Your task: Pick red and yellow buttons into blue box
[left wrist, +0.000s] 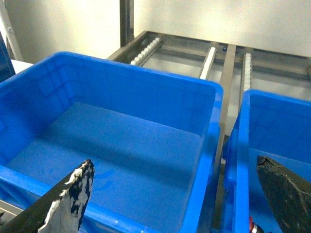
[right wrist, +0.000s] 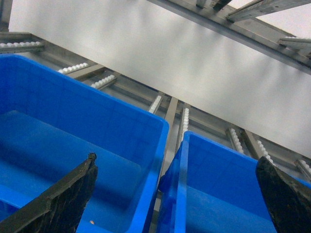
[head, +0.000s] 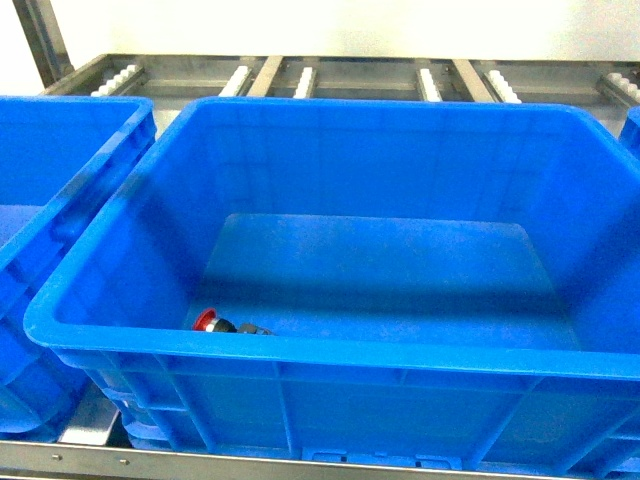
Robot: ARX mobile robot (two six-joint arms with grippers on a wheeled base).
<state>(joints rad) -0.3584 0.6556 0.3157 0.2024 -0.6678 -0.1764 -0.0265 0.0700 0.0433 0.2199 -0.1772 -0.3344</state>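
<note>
Red button (head: pixel 206 321): domed red cap on a black-and-clear block, lying on its side.
Place: blue box (head: pixel 300 352) floor, near-left corner against the front wall.
Left claw (left wrist: pixel 177 194): spread wide, holding nothing.
Right claw (right wrist: pixel 177 194): spread wide, holding nothing.

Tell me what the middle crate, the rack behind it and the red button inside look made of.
The blue box looks like moulded plastic: glossy, ribbed, thick rolled rim. The rack seems to be brushed metal rails carrying white rollers, probably plastic. The red button appears to have a shiny plastic cap on a dark block, too small to tell more.
</note>
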